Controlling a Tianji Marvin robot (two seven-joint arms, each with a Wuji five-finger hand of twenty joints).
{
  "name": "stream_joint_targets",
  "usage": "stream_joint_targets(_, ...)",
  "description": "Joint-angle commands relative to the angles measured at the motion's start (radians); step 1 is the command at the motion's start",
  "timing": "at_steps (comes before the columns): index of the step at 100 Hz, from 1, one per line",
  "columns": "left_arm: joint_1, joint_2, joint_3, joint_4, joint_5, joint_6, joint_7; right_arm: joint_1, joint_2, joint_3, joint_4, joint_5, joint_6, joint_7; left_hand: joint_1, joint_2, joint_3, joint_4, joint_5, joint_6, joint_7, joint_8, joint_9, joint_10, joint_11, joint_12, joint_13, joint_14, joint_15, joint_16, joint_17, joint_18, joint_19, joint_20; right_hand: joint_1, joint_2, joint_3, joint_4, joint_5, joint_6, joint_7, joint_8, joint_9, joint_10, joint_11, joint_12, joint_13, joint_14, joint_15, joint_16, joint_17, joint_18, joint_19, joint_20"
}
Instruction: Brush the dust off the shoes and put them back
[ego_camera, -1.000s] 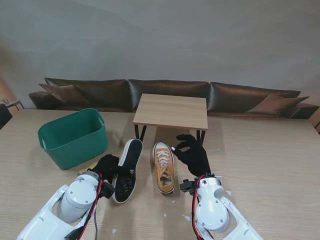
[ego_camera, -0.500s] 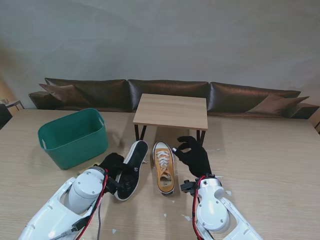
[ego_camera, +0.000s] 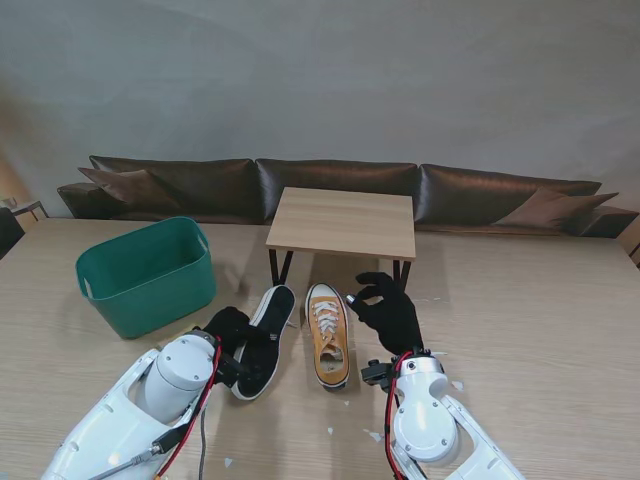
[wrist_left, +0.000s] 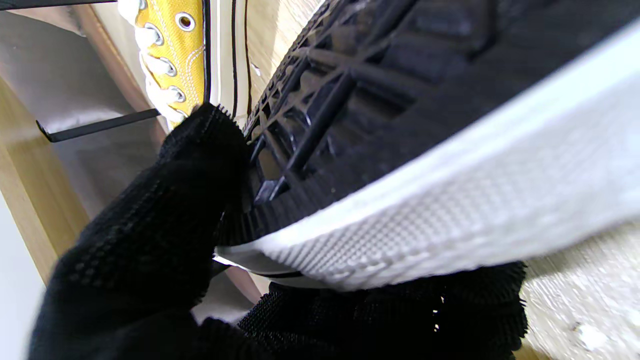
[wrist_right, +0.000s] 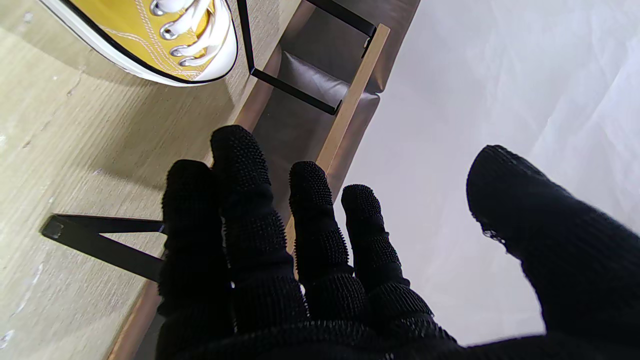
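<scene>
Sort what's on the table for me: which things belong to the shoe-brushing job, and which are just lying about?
Part of the job:
- black sneaker with white sole, tilted on its side, gripped by the left hand
- yellow canvas sneaker with white laces, upright on the table
- right hand, holding nothing

Just lying about:
- green plastic tub
- small wooden stand with black legs
- brown leather cushions
</scene>
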Motion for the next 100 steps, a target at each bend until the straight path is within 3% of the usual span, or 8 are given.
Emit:
stream_joint_targets(1,-0.009,-0.005,0.000,-0.008,0.005,0.004,-0.021,-0.008,-0.006,-0.001,-0.001,0.004,-0.006,0.011,0.003,0.072,0.166,0.049,0.048,-0.041,-0.057,-0.012,-0.039,0.017,0.009,-0.002,-0.018,-0.032,0.095,0.019,-0.047,-0.037,0.029,0.021,-0.020,0.037,-0.003,0.029,0.011,-0.023,-0.009,0.001,0.025,0.010,-0.013,-0.002,0.015,0.011,0.000,-0.006,-0.152,0.009,-0.007,0.026)
stream_joint_targets(8,-0.015,-0.001,0.004,-0.005,0.018,0.010,-0.032,-0.008,-0.006,-0.002,0.000,0.005,-0.007,0.012,-0.039,0.079,0.195,0.082,0.056,-0.035,-0.115,-0.036,-0.048,0.021,0.007,-0.001,-0.026,-0.030,0.101,0.022,-0.056,-0.040,0.029,0.029,-0.020,0.037,-0.003,0.029,0.011,-0.023,-0.009,0.001,0.026,0.010,-0.013,-0.001,0.016,0.010,0.001,-0.006,-0.152,0.009,-0.007,0.026)
stream_joint_targets(57,-0.045,0.037,0.040,-0.017,0.136,0.043,-0.123,-0.010,-0.007,-0.001,0.000,0.021,-0.013,0.015,-0.106,0.090,0.138,0.071,0.019,-0.022,-0.243,-0.119,-0.100,0.029,0.011,0.029,-0.051,-0.046,0.174,0.057,-0.073,-0.056,0.055,0.056,-0.020,0.038,-0.003,0.029,0.010,-0.019,-0.011,0.002,0.025,0.011,-0.013,-0.001,0.014,0.011,0.001,-0.006,-0.151,0.009,-0.007,0.028)
stream_joint_targets(82,-0.046,0.046,0.044,-0.020,0.166,0.046,-0.140,-0.011,-0.007,-0.001,-0.001,0.027,-0.014,0.018,-0.162,0.102,0.095,0.067,-0.050,-0.009,-0.328,-0.200,-0.108,0.041,0.027,0.068,-0.064,-0.022,0.190,0.071,-0.093,-0.043,0.062,0.074,-0.019,0.038,-0.003,0.029,0.011,-0.019,-0.011,0.002,0.025,0.012,-0.013,-0.001,0.014,0.010,0.001,-0.006,-0.151,0.008,-0.007,0.028)
stream_joint_targets(100,-0.050,0.063,0.054,-0.032,0.215,0.054,-0.180,-0.010,-0.008,-0.001,0.000,0.033,-0.013,0.019,-0.181,0.113,0.065,0.064,-0.061,-0.045,-0.333,-0.217,-0.127,0.044,0.010,0.067,-0.059,-0.035,0.211,0.079,-0.083,-0.051,0.074,0.081,-0.019,0.039,-0.003,0.029,0.012,-0.019,-0.011,0.003,0.024,0.012,-0.014,-0.002,0.014,0.012,0.001,-0.006,-0.152,0.008,-0.008,0.028)
